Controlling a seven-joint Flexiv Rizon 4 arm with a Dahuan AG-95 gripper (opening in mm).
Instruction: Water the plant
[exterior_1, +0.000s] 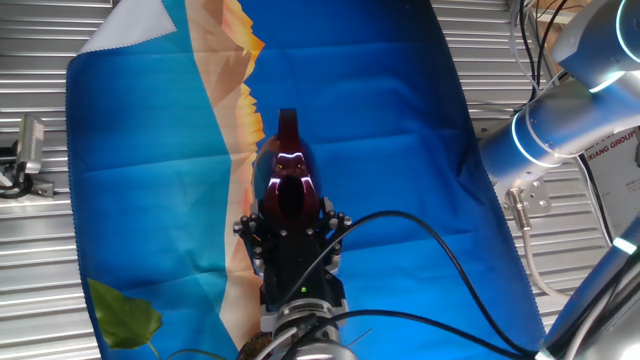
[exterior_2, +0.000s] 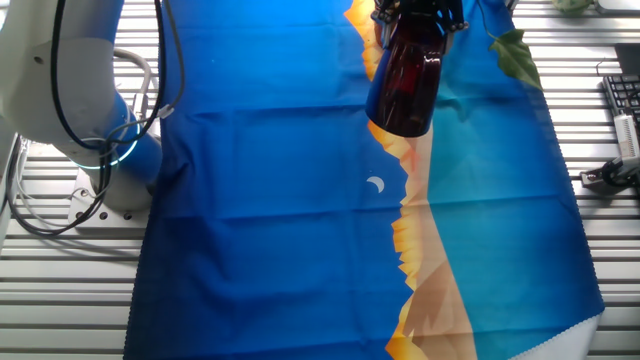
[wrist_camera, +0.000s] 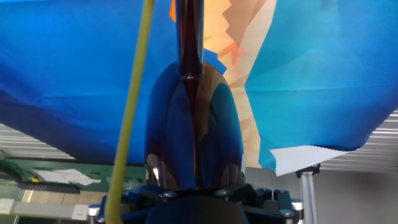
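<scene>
Only fixed views show plant (exterior_1: 125, 315) leaf; gripper (exterior_1: 292, 232) clamps watering vessel (exterior_1: 289, 185).

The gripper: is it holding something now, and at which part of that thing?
The gripper holds the dark red watering vessel at its wide rear end, with the spout pointing away from the gripper.

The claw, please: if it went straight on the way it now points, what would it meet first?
Probably only the blue cloth. The claw is shut on the watering vessel, whose spout leads; nothing else shows ahead, though depth is unclear.
</scene>
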